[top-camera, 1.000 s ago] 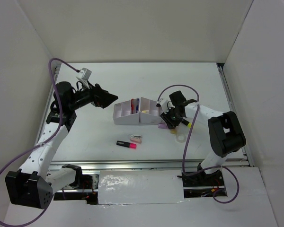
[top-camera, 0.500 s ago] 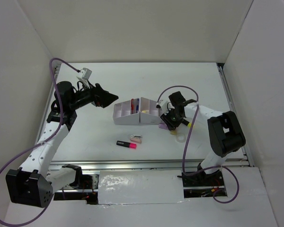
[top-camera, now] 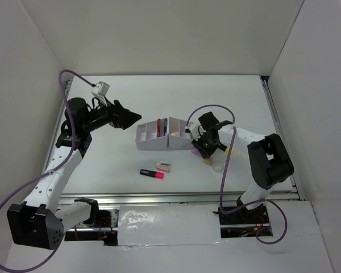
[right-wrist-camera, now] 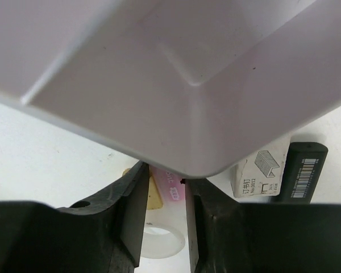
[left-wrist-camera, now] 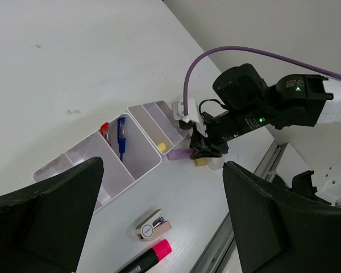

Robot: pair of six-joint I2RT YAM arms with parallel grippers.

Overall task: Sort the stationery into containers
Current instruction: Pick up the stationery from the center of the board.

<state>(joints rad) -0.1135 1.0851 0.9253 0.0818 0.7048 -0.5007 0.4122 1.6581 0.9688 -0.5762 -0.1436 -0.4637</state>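
Note:
The white organiser (top-camera: 159, 140) stands mid-table; its corner fills the right wrist view (right-wrist-camera: 187, 85). My right gripper (top-camera: 205, 145) is low at its near right corner, shut on the pink eraser (right-wrist-camera: 169, 182), which also shows in the left wrist view (left-wrist-camera: 179, 153). A tan eraser (right-wrist-camera: 155, 198) and the clear tape ring (right-wrist-camera: 159, 242) lie just under the fingers. A blue pen (left-wrist-camera: 121, 133) lies in one compartment. The black-pink highlighter (top-camera: 152, 173) lies in front of the organiser. My left gripper (top-camera: 131, 119) is open and empty, held high to the left of the organiser.
A small stapler lies beside the highlighter, and a staple box shows in the right wrist view (right-wrist-camera: 258, 170). A red item (left-wrist-camera: 104, 131) and a yellow item (left-wrist-camera: 162, 147) sit in compartments. The metal rail (top-camera: 176, 197) runs along the near edge.
My right gripper has shifted slightly left and nearer, tight against the organiser's corner. The left arm has not moved.

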